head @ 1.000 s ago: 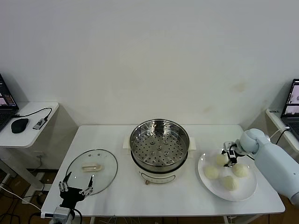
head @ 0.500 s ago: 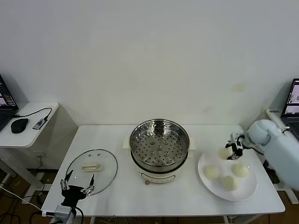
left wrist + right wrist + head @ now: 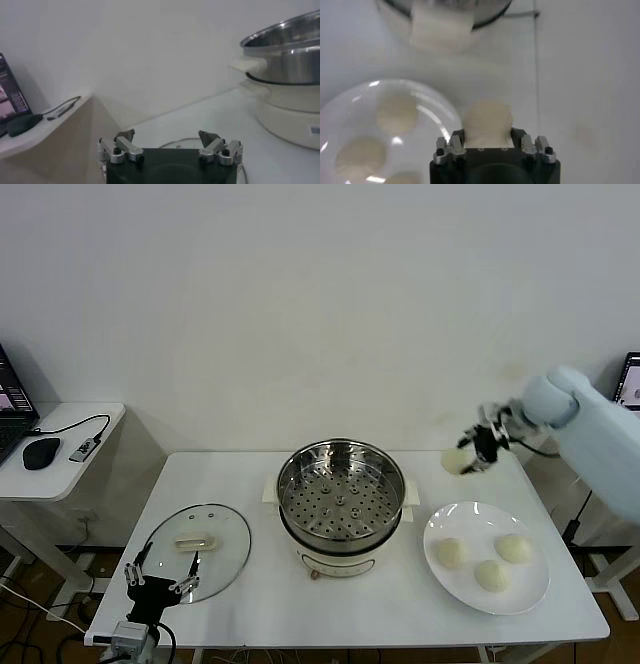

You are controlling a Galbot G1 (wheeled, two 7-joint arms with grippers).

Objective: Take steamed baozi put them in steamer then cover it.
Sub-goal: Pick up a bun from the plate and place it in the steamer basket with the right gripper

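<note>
We see four baozi, all smooth cream-white rounds. One baozi is up in the air above the tabletop's far right area, between steamer and right edge, clamped by the right gripper. Remaining three baozi sit apart from each other near the right edge. Steamer stands upright mid-tabletop: shiny steel pot, perforated tray bare, white base and side handles, uncovered. Cover lies flat near the front-left corner, clear glass, metal rim, cream handle up.
</note>
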